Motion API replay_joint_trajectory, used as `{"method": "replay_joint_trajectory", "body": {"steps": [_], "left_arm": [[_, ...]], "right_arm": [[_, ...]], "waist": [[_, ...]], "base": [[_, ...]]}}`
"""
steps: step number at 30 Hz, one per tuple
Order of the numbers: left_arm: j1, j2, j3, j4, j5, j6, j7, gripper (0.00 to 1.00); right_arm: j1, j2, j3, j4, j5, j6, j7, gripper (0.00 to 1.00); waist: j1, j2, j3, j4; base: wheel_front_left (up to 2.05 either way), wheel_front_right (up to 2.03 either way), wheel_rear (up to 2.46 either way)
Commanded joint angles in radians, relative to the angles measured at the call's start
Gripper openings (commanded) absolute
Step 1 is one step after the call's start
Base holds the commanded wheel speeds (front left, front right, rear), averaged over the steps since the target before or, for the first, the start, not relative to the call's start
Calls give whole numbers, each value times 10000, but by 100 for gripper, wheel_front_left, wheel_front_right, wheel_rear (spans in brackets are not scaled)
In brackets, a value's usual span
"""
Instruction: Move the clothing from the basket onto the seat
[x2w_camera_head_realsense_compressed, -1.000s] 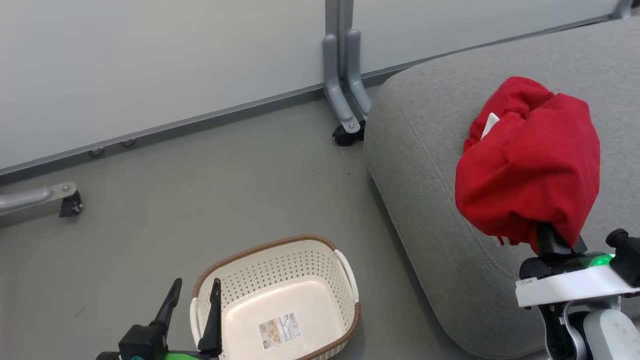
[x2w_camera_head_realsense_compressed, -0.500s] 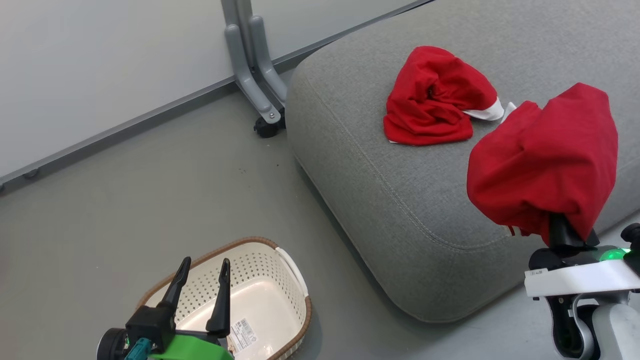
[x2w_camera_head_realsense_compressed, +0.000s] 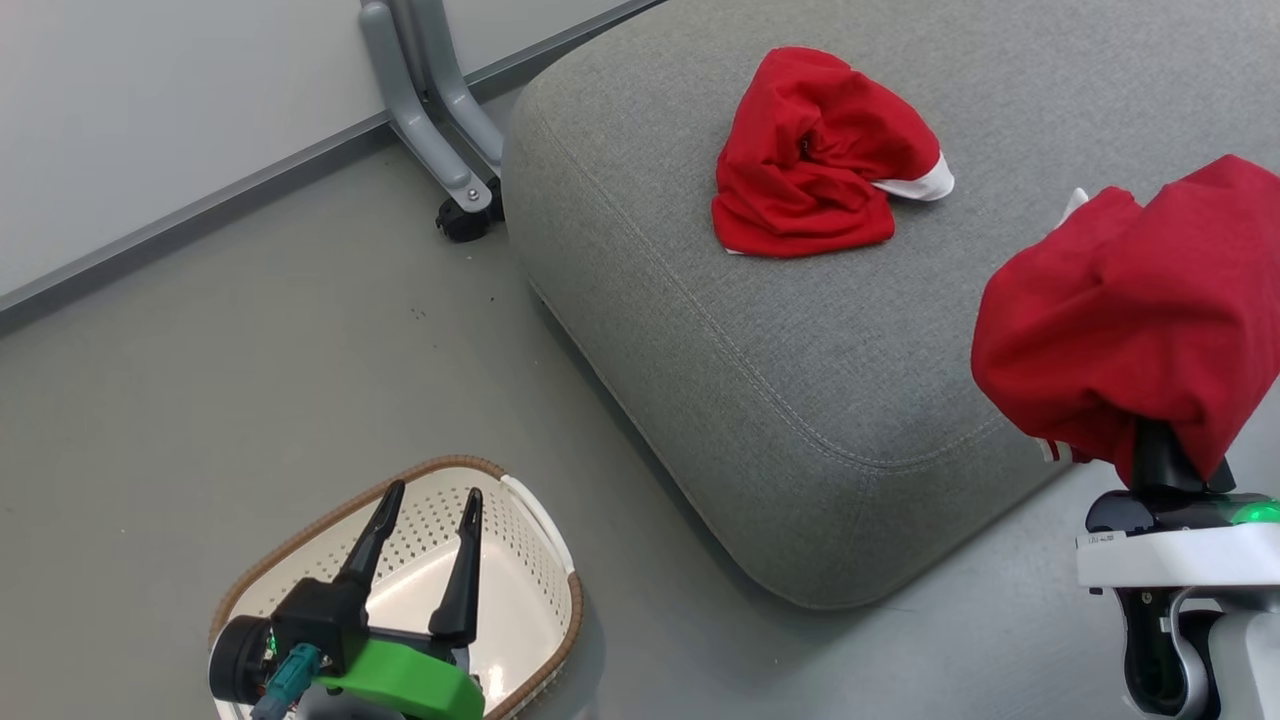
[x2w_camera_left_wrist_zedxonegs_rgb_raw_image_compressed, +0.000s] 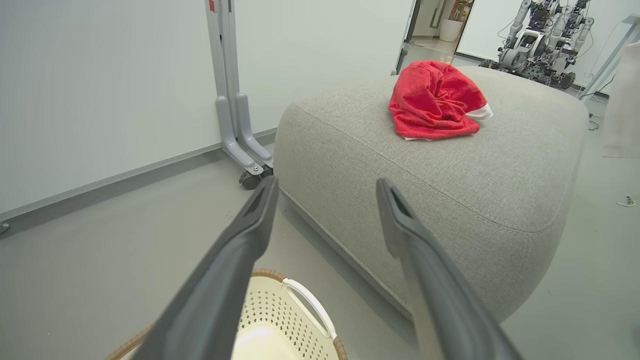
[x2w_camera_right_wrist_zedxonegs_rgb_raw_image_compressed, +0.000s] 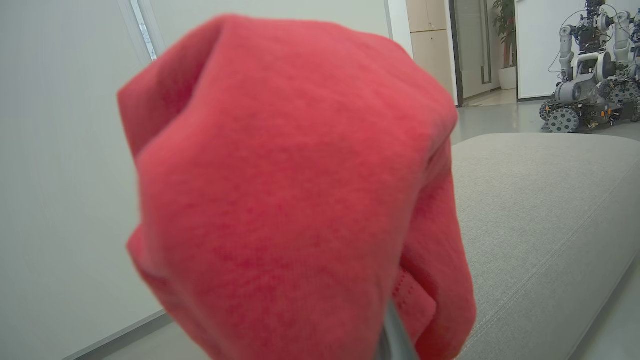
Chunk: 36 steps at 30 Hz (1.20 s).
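**Red garment carried at the seat's edge**

The right end effector (x2w_camera_head_realsense_compressed: 1158, 462), fingers pressed together, pinches a red garment (x2w_camera_head_realsense_compressed: 1130, 320) that drapes over them and hides their tips. It is held up near the front edge of the grey seat (x2w_camera_head_realsense_compressed: 760, 380). A second red garment (x2w_camera_head_realsense_compressed: 805, 160), white trim showing, lies crumpled on the seat's top, apart from the first. The left end effector (x2w_camera_head_realsense_compressed: 433, 492), fingers spread, hovers over the basket (x2w_camera_head_realsense_compressed: 548, 540), which stands on the floor (x2w_camera_head_realsense_compressed: 250, 350) near the seat.
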Motion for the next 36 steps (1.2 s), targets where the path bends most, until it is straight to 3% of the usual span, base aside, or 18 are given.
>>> {"method": "replay_joint_trajectory", "body": {"steps": [1,9,22,36], "left_arm": [[-86,109,35,-14,-97,5,0,100],[272,81,192,-163,-36,5,0,100],[-1385,1299,-999,-658,4,5,0,100],[-2957,1819,-1533,-1007,-126,5,0,100]], "right_arm": [[-34,32,27,-38,-85,0,-29,0],[-545,-238,373,134,-212,0,-29,0],[-4220,-1076,-780,22,-362,0,-29,0],[-8716,-2698,-1842,2997,-1751,-1,-27,0]], "waist": [[0,0,12,9],[0,0,256,-16],[0,0,3280,942],[0,0,5678,2310]], "base": [[0,0,0],[0,0,0],[0,0,0],[0,0,0]]}}
